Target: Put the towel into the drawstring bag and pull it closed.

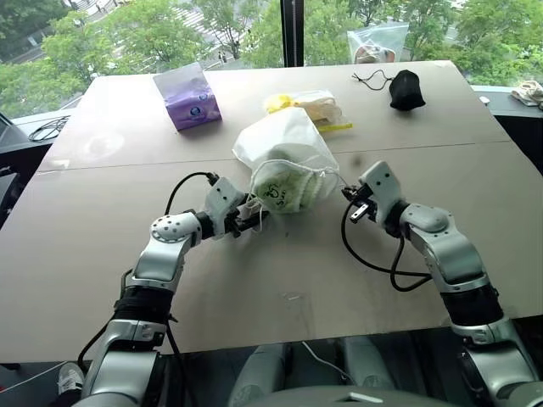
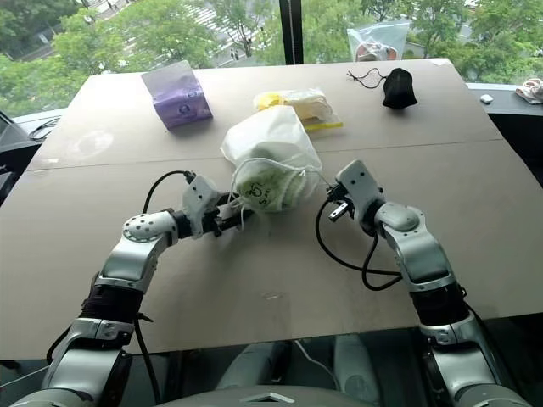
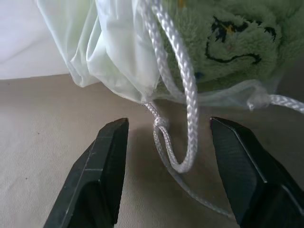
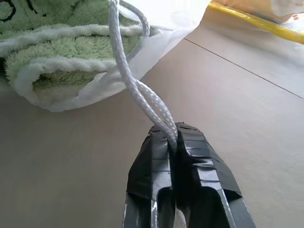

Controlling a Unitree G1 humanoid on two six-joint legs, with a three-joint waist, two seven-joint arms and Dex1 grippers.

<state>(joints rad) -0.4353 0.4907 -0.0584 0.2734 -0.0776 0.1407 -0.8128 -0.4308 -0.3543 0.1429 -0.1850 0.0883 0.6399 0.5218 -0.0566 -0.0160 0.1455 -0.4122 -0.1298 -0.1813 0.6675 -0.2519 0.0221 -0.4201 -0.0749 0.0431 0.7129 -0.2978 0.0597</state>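
So the white drawstring bag (image 1: 284, 148) is sitting in the middle of the big brown table (image 1: 254, 280), lying on its side with its mouth toward the robot. The green towel (image 1: 287, 192) is stuffed inside, but the fluffy end with the dark stitched marks pokes out of the opening, so the mouth isn't cinched shut.

The right gripper (image 4: 173, 142) has its two black fingers pressed tight together on a doubled white cord (image 4: 137, 90) that runs from the bag's mouth straight to the fingertips. It's pinching that cord right at the tips, just beside the bag's right edge, low over the table.

The left gripper (image 3: 168, 142) is on the other side of the bag, close to its left corner. Its fingers are spread apart, and a loop of the other cord (image 3: 183, 95) hangs down between them with a small knot near the bag's hem. The loop sits in the gap without either finger touching it, as far as I can tell.

Further back on the table there's a purple tissue pack (image 1: 187, 95) off to the left, a yellow bundle in clear plastic (image 1: 310, 108) just behind the bag, and a small black pouch (image 1: 406, 89) with a dark cord over on the right. A clear plastic bag (image 1: 377, 42) sits at the far edge by the window.
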